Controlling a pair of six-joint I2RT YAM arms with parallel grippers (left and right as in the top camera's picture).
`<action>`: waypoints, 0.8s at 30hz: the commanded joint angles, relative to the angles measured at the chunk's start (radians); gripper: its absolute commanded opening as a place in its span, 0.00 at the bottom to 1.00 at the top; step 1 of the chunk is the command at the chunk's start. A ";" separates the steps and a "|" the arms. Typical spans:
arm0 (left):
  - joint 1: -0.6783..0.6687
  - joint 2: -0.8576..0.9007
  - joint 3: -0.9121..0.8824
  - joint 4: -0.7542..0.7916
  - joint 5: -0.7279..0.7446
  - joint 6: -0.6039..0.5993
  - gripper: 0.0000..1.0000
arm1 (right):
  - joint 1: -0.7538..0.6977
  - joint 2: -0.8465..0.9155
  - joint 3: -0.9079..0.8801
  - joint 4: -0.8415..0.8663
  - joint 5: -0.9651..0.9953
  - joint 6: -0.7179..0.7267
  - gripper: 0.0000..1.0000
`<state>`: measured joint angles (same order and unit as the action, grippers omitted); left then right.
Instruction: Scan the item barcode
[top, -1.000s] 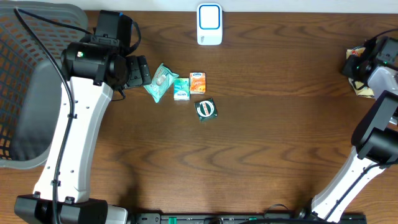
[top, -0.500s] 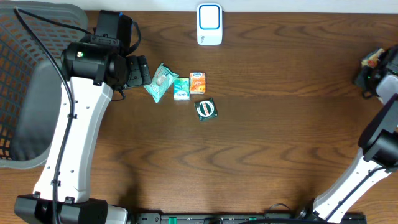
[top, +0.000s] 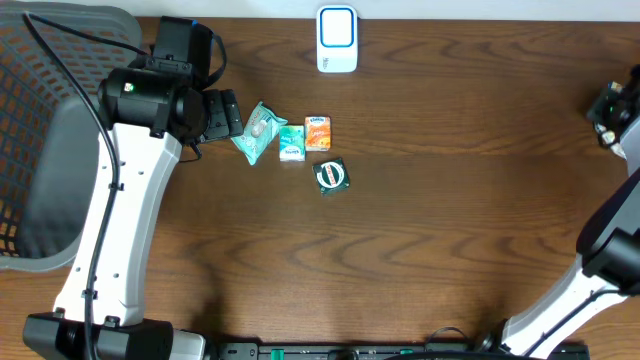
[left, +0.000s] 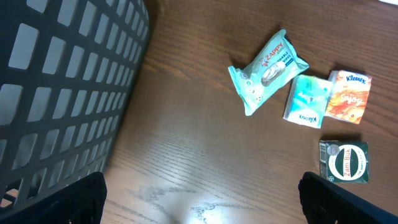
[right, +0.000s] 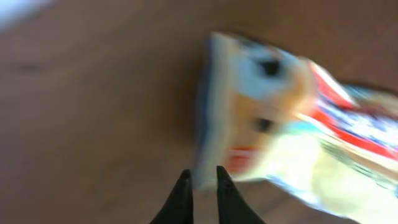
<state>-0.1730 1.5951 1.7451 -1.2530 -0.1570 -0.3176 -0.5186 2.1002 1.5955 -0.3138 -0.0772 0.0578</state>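
The white and blue scanner (top: 337, 38) stands at the table's far edge. In the right wrist view a blurred yellow, orange and white snack packet (right: 292, 124) fills the right part of the frame, one corner caught between the nearly touching tips of my right gripper (right: 204, 177). Overhead, that right gripper (top: 610, 105) sits at the table's right edge, with the packet mostly hidden there. My left gripper (left: 202, 208) stands wide open above bare wood, its fingers (left: 354, 199) empty, just left of a Zappy wipes pack (left: 268, 70). From overhead, this left gripper (top: 222, 115) is beside those wipes.
A teal tissue pack (top: 291, 142), an orange Kleenex pack (top: 318, 132) and a green Zam-Buk pack (top: 331, 176) lie next to the wipes pack (top: 258, 132). A dark mesh basket (top: 50, 120) fills the left side, close to the left arm.
My right gripper has swung further right toward the table's edge, taking the packet mostly out of the overhead view. The left arm has not moved.
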 joint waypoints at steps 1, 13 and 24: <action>0.002 -0.002 -0.003 -0.003 -0.012 -0.009 0.98 | 0.056 -0.035 0.002 -0.003 -0.273 -0.002 0.13; 0.002 -0.002 -0.003 -0.003 -0.012 -0.009 0.98 | 0.327 -0.035 -0.006 -0.327 -0.680 0.158 0.71; 0.002 -0.002 -0.003 -0.003 -0.012 -0.009 0.98 | 0.627 -0.035 -0.052 -0.475 -0.443 0.083 0.92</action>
<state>-0.1730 1.5951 1.7451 -1.2530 -0.1570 -0.3176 0.0547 2.0659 1.5589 -0.7849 -0.5850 0.1608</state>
